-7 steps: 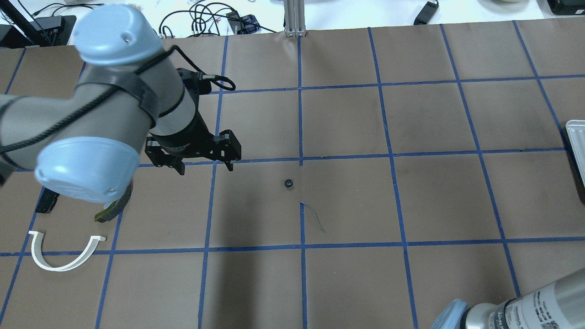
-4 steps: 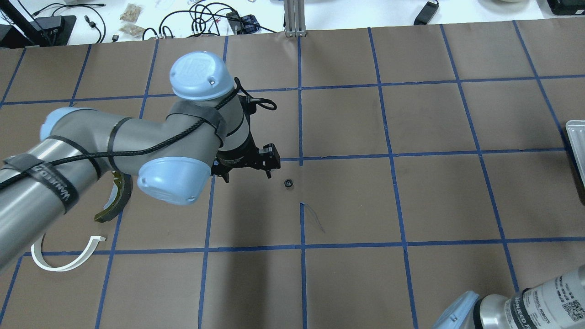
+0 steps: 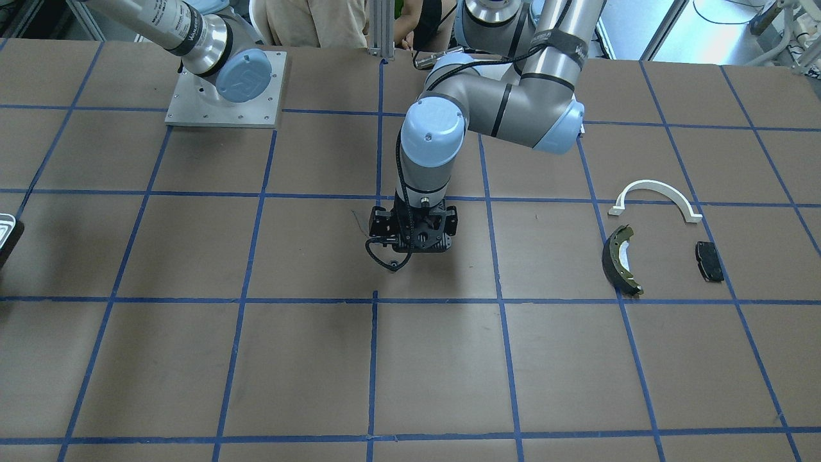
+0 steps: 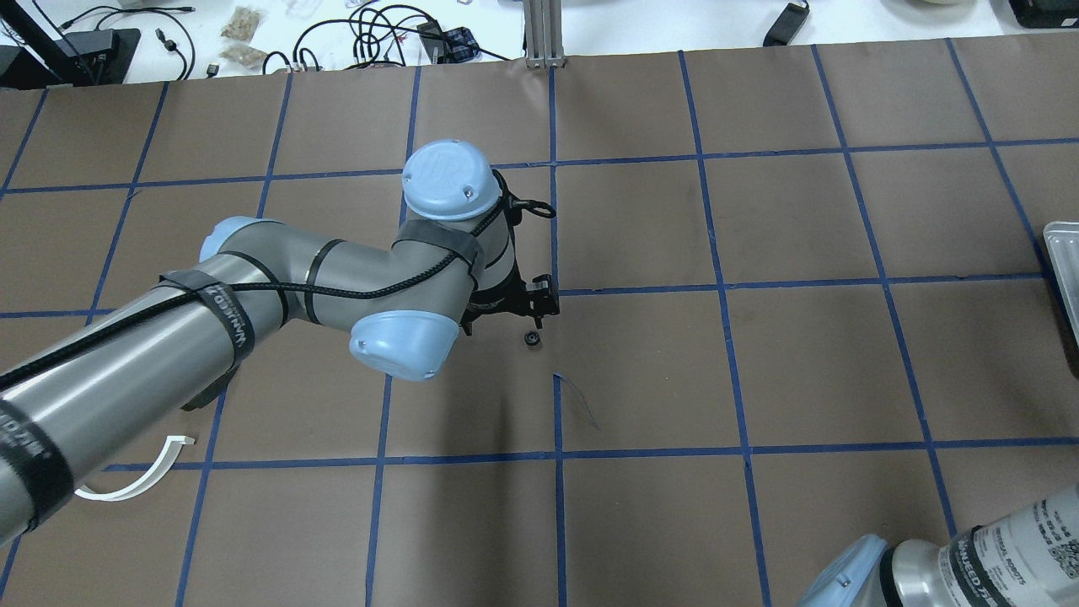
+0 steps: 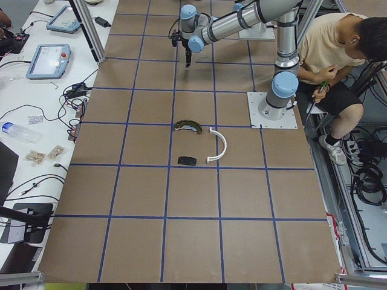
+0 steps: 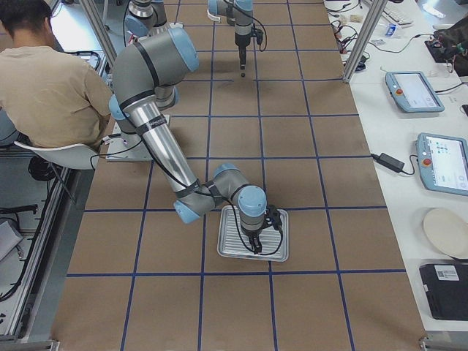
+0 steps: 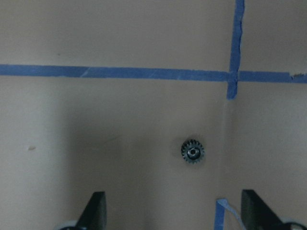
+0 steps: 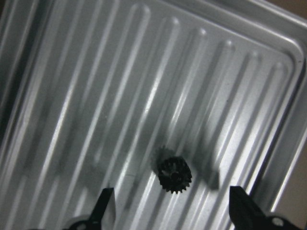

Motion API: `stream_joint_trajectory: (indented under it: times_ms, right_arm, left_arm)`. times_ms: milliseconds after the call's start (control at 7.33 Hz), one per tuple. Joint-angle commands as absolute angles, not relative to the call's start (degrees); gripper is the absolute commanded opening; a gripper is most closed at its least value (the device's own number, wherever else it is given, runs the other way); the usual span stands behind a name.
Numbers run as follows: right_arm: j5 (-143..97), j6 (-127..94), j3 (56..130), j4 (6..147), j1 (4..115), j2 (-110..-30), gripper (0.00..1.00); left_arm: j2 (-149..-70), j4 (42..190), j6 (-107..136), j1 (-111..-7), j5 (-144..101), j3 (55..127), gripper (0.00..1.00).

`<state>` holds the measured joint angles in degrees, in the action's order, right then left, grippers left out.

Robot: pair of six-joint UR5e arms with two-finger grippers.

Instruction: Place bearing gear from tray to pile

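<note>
I see the left gripper [image 7: 175, 215] hanging low over the middle of the table [image 4: 809, 362], pointing straight down. Its jaws stand wide apart and hold nothing. A small black toothed table gear [image 7: 192, 152] lies flat on the brown paper. It is ahead of the two fingers [image 7: 96, 211] and between their lines, touching neither, and it is near a crossing of blue tape lines.

The pile lies well apart from that gear, toward the robot's left end of the table. It has three parts, none touching another:
- a white arch [image 3: 654, 189];
- a curved dark-and-olive shoe [image 3: 619, 260];
- a small black pad [image 3: 709, 261].

From overhead, my left arm covers most of the pile, and only one end of the arch shows.

At the robot's right end, the right gripper [image 8: 171, 211] hangs over the tray [image 6: 230, 248], a silvery ridged pan with rounded corners. Its jaws are also spread wide and empty. A second black tray gear [image 8: 175, 176] lies flat on the ridged floor — ahead of the fingers, between their lines, touched by neither, and well away from the corners of the tray.
</note>
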<state>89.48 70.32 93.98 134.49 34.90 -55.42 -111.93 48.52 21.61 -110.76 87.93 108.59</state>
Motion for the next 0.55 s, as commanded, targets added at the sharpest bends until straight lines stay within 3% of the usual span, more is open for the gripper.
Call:
stream_joint_trajectory:
  times_ms: [0, 273, 409]
  right_arm:
    - [89.12, 69.87, 93.96, 134.74, 35.16, -55.20, 0.74]
    - [89.12, 70.40, 93.96, 134.74, 35.16, -55.20, 0.61]
    - [89.21, 70.92, 93.87, 135.35, 35.16, -55.20, 0.47]
  left_arm:
    - [-115.22, 44.67, 21.44, -112.15, 88.33, 108.02, 1.00]
    - [-116.19, 44.12, 21.09, -112.15, 88.42, 107.67, 1.00]
    - [-116.19, 43.43, 20.83, -112.15, 88.42, 107.67, 1.00]
